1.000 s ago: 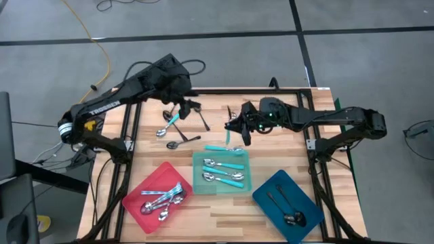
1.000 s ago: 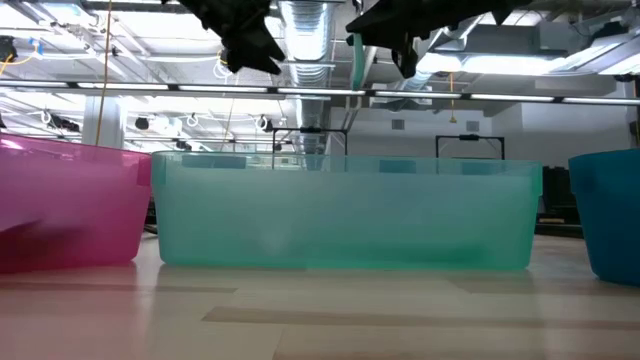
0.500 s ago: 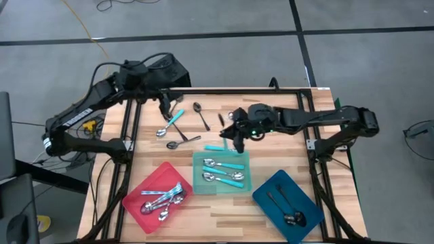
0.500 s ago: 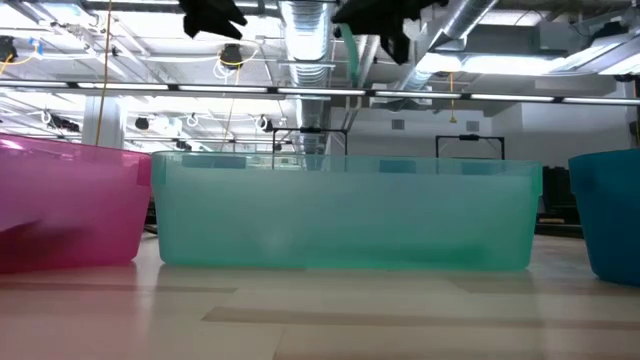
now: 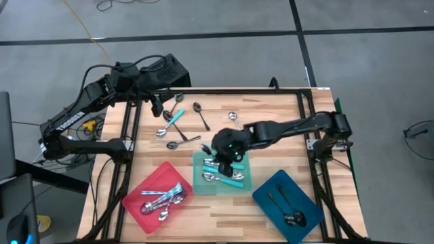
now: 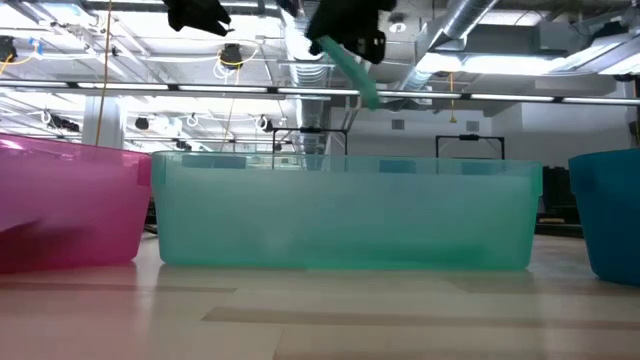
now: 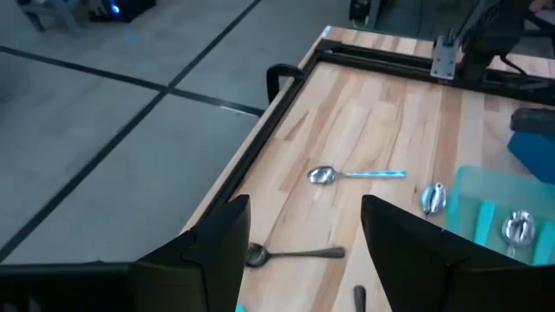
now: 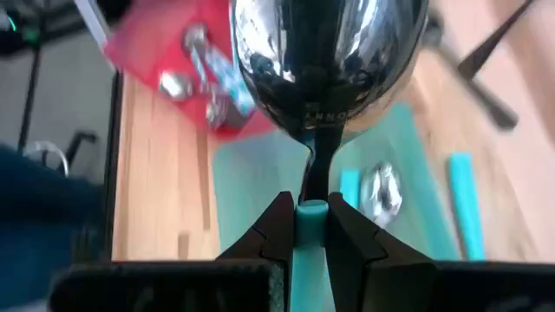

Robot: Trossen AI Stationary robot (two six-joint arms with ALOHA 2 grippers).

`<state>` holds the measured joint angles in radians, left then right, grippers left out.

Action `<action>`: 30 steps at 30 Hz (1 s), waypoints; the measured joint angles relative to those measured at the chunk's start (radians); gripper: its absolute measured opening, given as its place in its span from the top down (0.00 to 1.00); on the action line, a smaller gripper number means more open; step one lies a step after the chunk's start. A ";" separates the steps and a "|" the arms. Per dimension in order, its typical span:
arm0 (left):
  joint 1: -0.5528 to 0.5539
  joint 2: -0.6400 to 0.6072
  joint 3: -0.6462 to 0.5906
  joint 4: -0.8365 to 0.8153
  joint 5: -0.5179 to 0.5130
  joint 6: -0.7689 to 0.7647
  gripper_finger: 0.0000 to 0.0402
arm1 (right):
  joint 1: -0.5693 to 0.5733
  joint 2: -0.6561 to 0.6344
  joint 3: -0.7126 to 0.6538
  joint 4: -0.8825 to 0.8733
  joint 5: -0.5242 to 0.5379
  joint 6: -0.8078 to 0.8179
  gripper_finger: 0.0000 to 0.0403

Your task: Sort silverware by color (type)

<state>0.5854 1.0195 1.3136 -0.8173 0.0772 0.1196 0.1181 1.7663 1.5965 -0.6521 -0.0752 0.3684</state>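
My right gripper (image 5: pixel 228 150) hangs over the far edge of the teal tray (image 5: pixel 201 184), shut on a spoon with a shiny bowl (image 8: pixel 329 61) and a turquoise handle (image 6: pixel 352 72). Several spoons of that kind lie in the teal tray. My left gripper (image 7: pixel 303 251) stands open and holds nothing, up at the far left (image 5: pixel 154 106). Loose spoons lie flat on the wood: a turquoise-handled one (image 5: pixel 171 123), several dark ones (image 5: pixel 183 142) (image 5: pixel 202 116) and a silver one (image 5: pixel 232 116). My right gripper pinches the spoon between its two fingers on the turquoise handle's end (image 8: pixel 312 213), just below the neck of the bowl. The fingers slant down from the table's right. The handle slants down below them, clear of the tray, and the bowl stands above the fingers.
A red tray (image 5: pixel 139 190) with silver spoons sits at the near left. A blue tray (image 5: pixel 266 190) with dark spoons sits at the near right. A black frame (image 5: pixel 132 129) runs around the tabletop, and bare wood lies at the far right.
My right gripper has carried the turquoise-handled spoon from the far middle of the table toward the near edge and the left, to above the teal tray. It has tipped downward, and the handle now slants where it hung upright. My left gripper has drawn back toward the far left, still open.
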 joint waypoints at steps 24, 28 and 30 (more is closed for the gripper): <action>0.014 0.118 -0.001 -0.002 -0.014 -0.121 0.49 | 0.035 0.211 0.037 -0.194 -0.095 -0.273 0.84; 0.021 0.113 -0.001 -0.001 -0.032 -0.132 0.49 | 0.039 0.246 0.040 -0.185 -0.118 -0.277 0.84; 0.024 0.110 -0.001 0.000 -0.049 -0.135 0.49 | 0.040 0.271 0.038 -0.184 -0.126 -0.291 0.84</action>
<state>0.6094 1.1292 1.3128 -0.8177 0.0278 -0.0154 0.1585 2.0377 1.6344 -0.8360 -0.2008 0.0773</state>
